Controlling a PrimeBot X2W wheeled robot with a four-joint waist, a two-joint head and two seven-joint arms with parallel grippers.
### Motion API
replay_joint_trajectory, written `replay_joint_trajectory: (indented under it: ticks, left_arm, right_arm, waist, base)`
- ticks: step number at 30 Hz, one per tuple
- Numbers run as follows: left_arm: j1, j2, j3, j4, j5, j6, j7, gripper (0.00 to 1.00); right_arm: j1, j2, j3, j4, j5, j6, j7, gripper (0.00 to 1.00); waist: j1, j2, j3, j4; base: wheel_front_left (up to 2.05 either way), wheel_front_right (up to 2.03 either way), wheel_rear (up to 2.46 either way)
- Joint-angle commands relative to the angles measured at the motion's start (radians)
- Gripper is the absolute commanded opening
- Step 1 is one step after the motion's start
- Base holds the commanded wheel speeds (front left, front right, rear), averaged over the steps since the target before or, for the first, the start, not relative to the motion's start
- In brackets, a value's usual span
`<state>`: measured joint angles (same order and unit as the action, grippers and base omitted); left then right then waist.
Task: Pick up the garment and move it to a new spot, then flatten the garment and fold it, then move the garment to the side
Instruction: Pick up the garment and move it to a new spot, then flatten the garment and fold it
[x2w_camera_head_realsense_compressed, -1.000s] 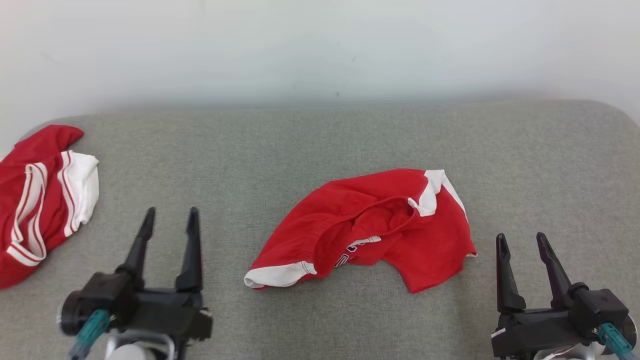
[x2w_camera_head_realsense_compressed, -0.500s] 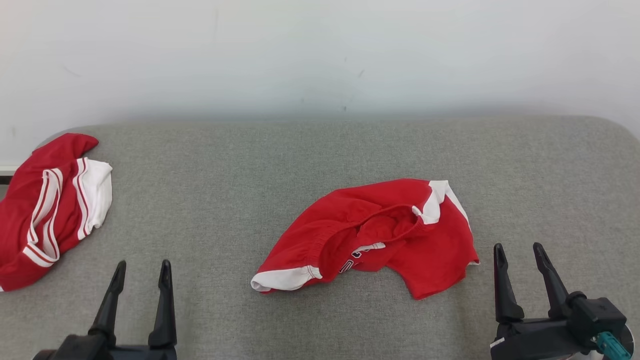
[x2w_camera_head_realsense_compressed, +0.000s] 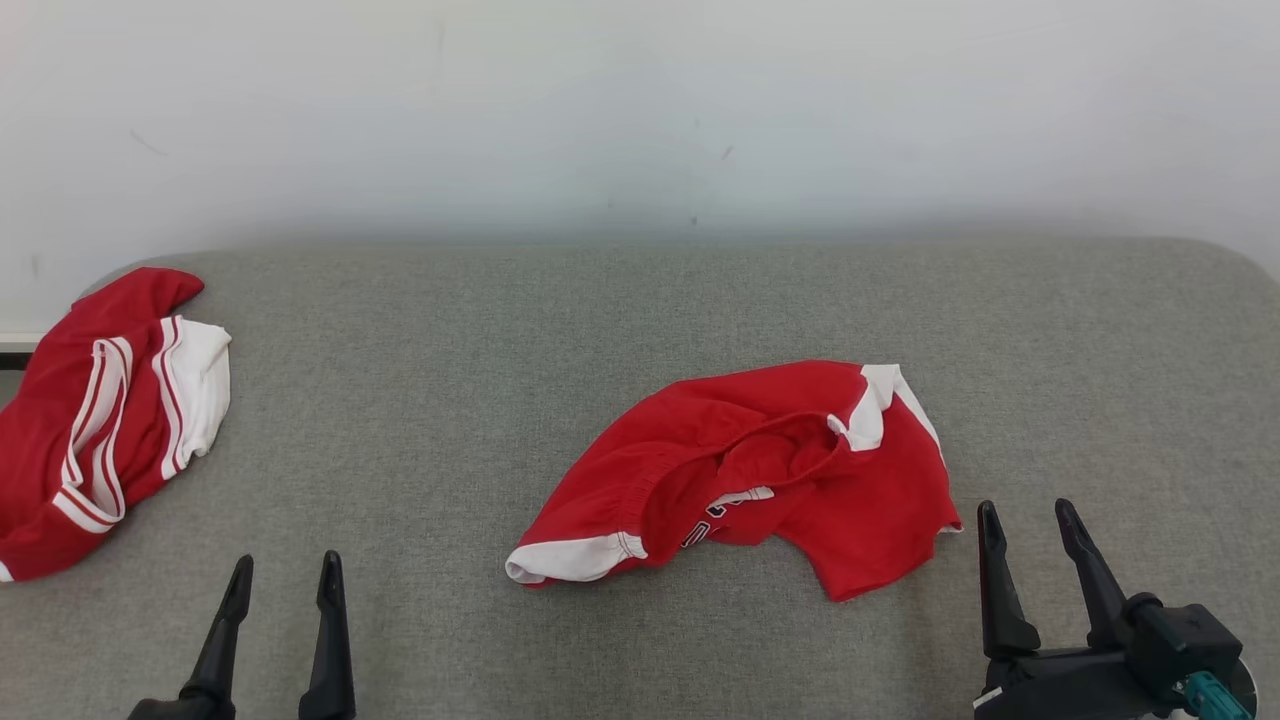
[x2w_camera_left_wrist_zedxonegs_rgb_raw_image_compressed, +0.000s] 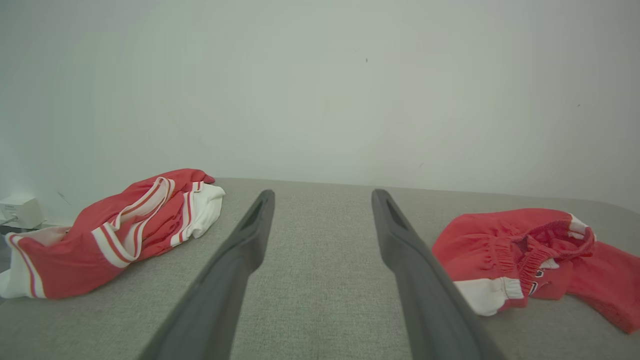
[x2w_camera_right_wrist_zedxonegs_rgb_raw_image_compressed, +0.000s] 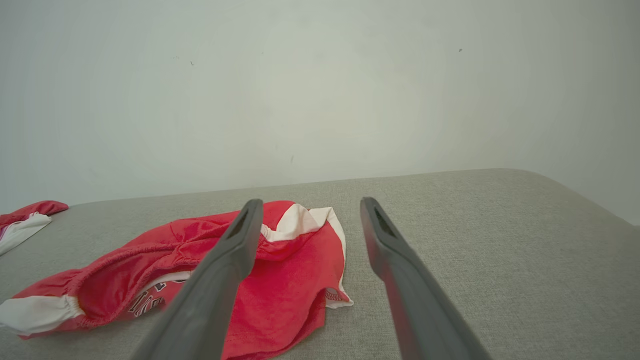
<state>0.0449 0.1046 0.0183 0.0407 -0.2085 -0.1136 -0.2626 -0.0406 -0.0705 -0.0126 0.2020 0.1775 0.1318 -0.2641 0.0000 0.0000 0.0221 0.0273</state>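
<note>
Noted on grey cushion (x2w_camera_head_realsense_compressed: 500, 330): red garment (x2w_camera_head_realsense_compressed: 870, 520), crumpled, centre-right. Handles, by judgement, as soft, light, limp; best pinched at the elastic waistband (x2w_camera_head_realsense_compressed: 640, 480) or white hem (x2w_camera_head_realsense_compressed: 565, 557). Lies near right gripper (x2w_camera_head_realsense_compressed: 1025, 505), to its left; well apart from left gripper (x2w_camera_head_realsense_compressed: 286, 560). Found both spread wide, empty.

No readable text, dark lettering (x2w_camera_head_realsense_compressed: 703, 522) on the red garment (x2w_camera_head_realsense_compressed: 800, 450) mostly hidden in folds
</note>
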Motion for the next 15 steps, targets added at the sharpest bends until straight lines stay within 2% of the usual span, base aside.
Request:
replay_joint_trajectory:
  ticks: [1,15]
  left_arm:
    - [0.019,-0.004,0.007,0.001,0.015,0.0,-0.003,1.0]
    - [0.012,-0.021,0.021,0.019,0.04,-0.015,-0.003,1.0]
  right_arm:
    - [0.006,-0.005,0.004,0.0,0.007,-0.002,0.0,1.0]
    - [0.004,-0.005,0.014,0.013,0.013,-0.002,0.001,1.0]
  waist:
    - [0.0,0.0,-0.001,0.001]
    - [0.0,0.0,-0.006,0.002]
  base:
    - [0.0,0.0,0.0]
    - [0.0,0.0,0.0]
